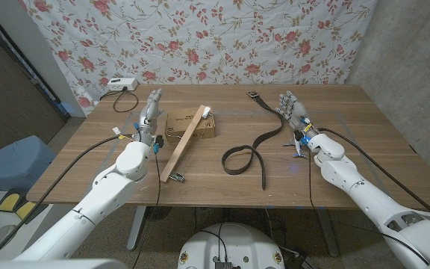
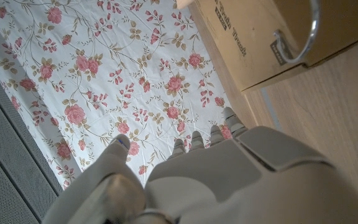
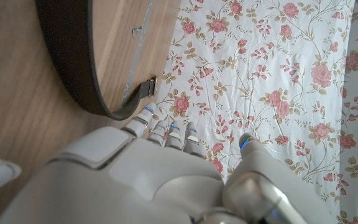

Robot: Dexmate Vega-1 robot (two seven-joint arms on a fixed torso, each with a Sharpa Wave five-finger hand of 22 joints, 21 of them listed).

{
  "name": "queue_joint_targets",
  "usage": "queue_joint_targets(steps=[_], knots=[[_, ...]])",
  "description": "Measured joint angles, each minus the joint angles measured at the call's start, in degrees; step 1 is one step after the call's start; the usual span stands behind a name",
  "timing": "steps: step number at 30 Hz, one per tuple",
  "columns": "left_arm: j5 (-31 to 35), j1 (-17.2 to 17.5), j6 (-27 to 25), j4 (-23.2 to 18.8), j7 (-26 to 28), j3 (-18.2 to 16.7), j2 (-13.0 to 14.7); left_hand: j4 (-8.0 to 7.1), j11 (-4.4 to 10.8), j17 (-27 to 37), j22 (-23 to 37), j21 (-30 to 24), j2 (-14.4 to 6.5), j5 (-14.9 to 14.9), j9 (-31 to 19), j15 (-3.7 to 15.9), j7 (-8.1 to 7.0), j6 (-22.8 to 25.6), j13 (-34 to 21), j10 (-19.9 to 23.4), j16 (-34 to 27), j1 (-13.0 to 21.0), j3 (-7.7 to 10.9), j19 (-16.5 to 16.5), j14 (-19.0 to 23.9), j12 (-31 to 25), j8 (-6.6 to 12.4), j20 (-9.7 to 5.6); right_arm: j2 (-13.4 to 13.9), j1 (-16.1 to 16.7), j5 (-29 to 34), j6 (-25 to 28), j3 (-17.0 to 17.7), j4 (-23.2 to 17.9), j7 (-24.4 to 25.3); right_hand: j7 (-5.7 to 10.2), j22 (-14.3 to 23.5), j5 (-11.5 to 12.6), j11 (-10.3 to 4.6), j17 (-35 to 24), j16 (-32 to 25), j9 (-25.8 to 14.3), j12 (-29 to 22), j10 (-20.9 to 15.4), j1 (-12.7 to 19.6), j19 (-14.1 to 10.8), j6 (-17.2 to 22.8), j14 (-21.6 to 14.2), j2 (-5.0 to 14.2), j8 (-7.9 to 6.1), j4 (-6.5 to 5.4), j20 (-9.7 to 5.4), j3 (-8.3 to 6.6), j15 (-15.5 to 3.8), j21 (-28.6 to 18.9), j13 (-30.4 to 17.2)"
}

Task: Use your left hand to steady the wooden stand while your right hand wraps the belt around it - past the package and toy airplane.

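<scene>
The wooden stand (image 1: 187, 143), a long pale slat with a metal hook at its near end, lies slanted over a cardboard package (image 1: 197, 125). My left hand (image 1: 151, 113) stands just left of the package with fingers apart, holding nothing. The dark brown belt (image 1: 263, 142) runs from its buckle at the back to a loop near the table's middle. My right hand (image 1: 293, 112) stands right of the belt, fingers spread and empty. A small toy airplane (image 1: 298, 146) sits by my right wrist. In the left wrist view the package (image 2: 260, 37) lies beyond my left hand (image 2: 229, 180). The right wrist view has the belt (image 3: 73, 68) ahead of my right hand (image 3: 166, 180).
A white box (image 1: 119, 84) with a cable sits at the table's back left corner. A floral cloth (image 1: 215, 37) hangs behind the table. A blue bin (image 1: 13, 161) stands on the floor to the left. Cables trail along both arms.
</scene>
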State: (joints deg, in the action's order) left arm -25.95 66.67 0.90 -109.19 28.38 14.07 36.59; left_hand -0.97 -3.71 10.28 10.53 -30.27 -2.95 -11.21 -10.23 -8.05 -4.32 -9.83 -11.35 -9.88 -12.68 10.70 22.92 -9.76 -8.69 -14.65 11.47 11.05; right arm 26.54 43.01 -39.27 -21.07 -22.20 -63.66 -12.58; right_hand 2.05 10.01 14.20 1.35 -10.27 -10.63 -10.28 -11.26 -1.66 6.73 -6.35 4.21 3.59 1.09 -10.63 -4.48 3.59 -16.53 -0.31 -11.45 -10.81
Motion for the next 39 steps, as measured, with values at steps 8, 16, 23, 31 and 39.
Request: queue_joint_targets(steps=[8,16,23,31,39], knots=[[-0.37,5.25,-8.8,-9.0,7.29,-3.23,0.03,1.46,-0.61,0.0,0.0,0.0,0.46,0.22,-0.06,-0.34,0.98,0.07,0.0,0.39,-0.14,1.36,0.34,1.07,1.86,0.0,0.0,0.41,-0.26,-1.25,-0.51,-0.69,0.07,2.18,-2.1,0.0,0.0,0.22,0.0,0.0,0.0,0.0,0.0,0.0,0.0,0.0,-0.01,-0.21,0.0,0.0,0.48,0.0,0.0,0.21,0.0,0.0],[-3.3,9.7,-15.89,-15.6,10.93,-6.36,-0.06,3.98,-1.74,0.15,0.0,0.0,1.94,0.61,-0.19,-1.07,2.55,0.0,-0.25,1.68,-0.47,3.45,0.39,2.42,4.51,-0.61,0.26,0.75,-0.19,-1.43,-0.94,-0.99,0.49,2.83,-3.03,-0.01,-0.01,0.22,0.21,0.01,0.0,0.0,0.0,-0.21,0.0,0.0,-0.01,-0.2,0.0,0.0,0.47,0.0,0.0,0.2,0.0,0.01],[-7.46,13.82,-21.65,-20.71,12.69,-10.01,-0.05,6.13,-3.47,0.54,0.29,-0.01,2.99,0.65,-0.61,-1.7,5.7,3.8,-1.01,8.44,-1.53,4.5,-0.03,7.22,11.02,-2.92,1.42,1.04,0.06,-1.21,-1.12,-1.02,0.72,2.83,-3.17,-0.01,-0.01,0.22,0.4,0.01,0.0,0.01,0.0,-0.4,0.0,0.0,-0.01,-0.2,0.0,0.0,0.47,0.0,0.0,0.2,0.0,0.01],[-14.15,17.22,-28.37,-24.74,12.71,-15.27,0.94,7.14,-4.79,0.53,0.28,-0.47,3.37,0.65,-0.6,-2.09,6.88,5.44,-1.07,9.94,-1.75,5.32,0.2,9.71,13.66,-3.67,1.47,0.87,0.25,-1.16,-1.12,-0.91,0.76,2.5,-3.09,-0.01,-0.01,0.22,0.4,0.01,0.0,0.01,0.0,-0.4,-0.01,0.0,-0.01,-0.2,0.0,0.0,0.47,0.0,0.0,0.2,0.0,0.01],[-22.86,19.18,-35.71,-26.23,8.53,-22.34,4.42,8.27,-5.33,0.53,0.28,-0.73,3.05,0.65,-0.6,-1.48,8.7,7.51,-1.33,10.48,-1.75,7.13,0.85,12.32,15.05,-3.67,1.73,0.81,0.34,-1.09,-0.85,-0.45,0.73,1.89,-2.49,-0.01,-0.01,0.22,0.4,0.01,0.0,0.01,0.0,-0.4,-0.01,-0.2,-0.01,-0.2,0.0,0.0,0.47,0.21,0.0,0.2,0.0,0.01]])
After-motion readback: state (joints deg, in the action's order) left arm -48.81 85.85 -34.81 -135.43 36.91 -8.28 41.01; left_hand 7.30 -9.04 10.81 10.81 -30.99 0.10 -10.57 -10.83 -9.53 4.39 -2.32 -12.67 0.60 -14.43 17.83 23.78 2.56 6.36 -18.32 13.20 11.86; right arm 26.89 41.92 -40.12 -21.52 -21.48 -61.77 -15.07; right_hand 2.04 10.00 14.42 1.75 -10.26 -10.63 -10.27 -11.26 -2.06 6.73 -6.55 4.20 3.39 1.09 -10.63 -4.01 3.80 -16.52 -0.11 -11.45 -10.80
